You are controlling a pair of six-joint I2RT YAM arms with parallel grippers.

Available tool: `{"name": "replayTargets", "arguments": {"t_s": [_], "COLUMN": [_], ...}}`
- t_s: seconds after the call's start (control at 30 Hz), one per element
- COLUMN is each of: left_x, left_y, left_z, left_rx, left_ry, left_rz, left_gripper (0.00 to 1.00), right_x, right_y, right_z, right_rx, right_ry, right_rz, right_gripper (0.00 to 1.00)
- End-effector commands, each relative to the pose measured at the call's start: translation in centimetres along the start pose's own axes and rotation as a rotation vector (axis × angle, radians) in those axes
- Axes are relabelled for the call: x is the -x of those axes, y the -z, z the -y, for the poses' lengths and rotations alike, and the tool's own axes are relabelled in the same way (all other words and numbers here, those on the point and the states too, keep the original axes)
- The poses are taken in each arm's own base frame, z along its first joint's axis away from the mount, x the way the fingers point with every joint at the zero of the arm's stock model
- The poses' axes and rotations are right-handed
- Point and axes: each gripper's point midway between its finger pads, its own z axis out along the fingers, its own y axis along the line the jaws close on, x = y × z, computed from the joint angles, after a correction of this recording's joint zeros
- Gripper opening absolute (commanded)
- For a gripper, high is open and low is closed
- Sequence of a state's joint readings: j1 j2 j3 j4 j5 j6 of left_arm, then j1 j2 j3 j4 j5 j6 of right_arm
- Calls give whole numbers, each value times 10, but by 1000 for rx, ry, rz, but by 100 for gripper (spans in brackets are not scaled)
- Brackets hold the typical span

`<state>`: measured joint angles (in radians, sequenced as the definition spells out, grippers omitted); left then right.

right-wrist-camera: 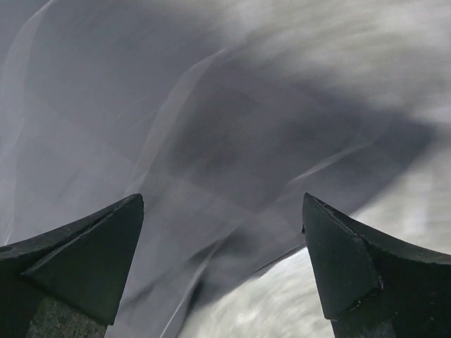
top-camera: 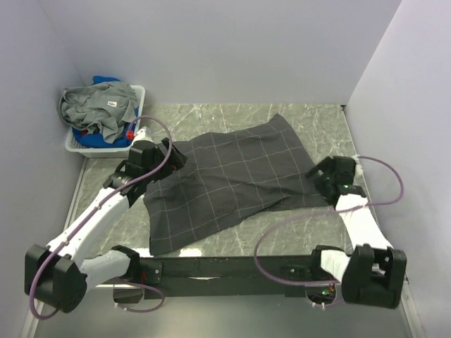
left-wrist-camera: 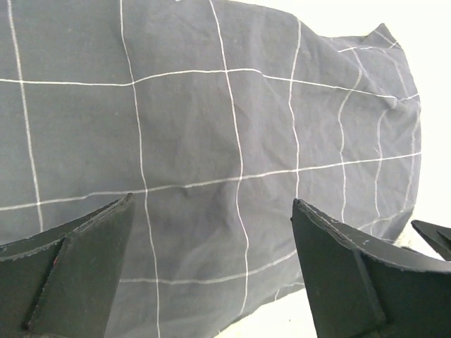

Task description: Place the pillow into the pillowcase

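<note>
Grey-veined marble tabletop (top-camera: 310, 120) carries everything. Most of its middle is covered by the charcoal pillowcase (top-camera: 225, 179) with its pale grid, lying fairly flat, its long axis running from about 8 o'clock to 2 o'clock in the top view. No cream pillow shows in any view, and whether it sits under or inside the cloth cannot be told. At 10 o'clock a white basket (top-camera: 72, 144) holds a heap of grey cloth (top-camera: 99, 105) over something blue. The left gripper (left-wrist-camera: 211, 243) hangs over the case's 9 o'clock end, spread wide and holding nothing, with cloth stretching away toward 12 o'clock in its wrist view. The right gripper (right-wrist-camera: 222, 253) is at the 3 o'clock corner, likewise spread and empty. Its view is blurred, with cloth toward 11 o'clock and bare table toward 5 o'clock. Each arm has one short end in reach, so neither is clearly nearer. The next move, I judge, turns on finding the open mouth, and no view shows which end that is.
</note>
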<state>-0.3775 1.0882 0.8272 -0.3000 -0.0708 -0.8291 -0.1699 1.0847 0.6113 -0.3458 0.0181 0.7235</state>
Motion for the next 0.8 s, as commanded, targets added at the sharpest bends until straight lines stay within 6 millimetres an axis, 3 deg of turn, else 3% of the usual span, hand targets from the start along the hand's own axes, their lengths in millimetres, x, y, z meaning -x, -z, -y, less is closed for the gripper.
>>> {"name": "replayTargets", "arguments": {"t_s": [0.0,0.07,0.2,0.33,0.77], "left_x": [17,17,16,18,15], "left_y": [24,30,43,59,65], "left_z": [11,10,-4,-13,-11], "left_rx": [-32,-39,-21,-27,-81], "left_ry": [-24,-40,-85,-87,-93], "left_rz": [43,47,88,147,170], "left_gripper": [98,99,99,99,100], "right_x": [-16,-41,-58,-58,-53], "right_y": [31,47,76,84,81], "right_z": [-46,-70,-92,-94,-85], "right_rx": [180,285,422,446,422], "right_ry": [140,219,300,350,392], "right_rz": [28,1,39,53,99], "right_gripper": [100,100,100,100,100]}}
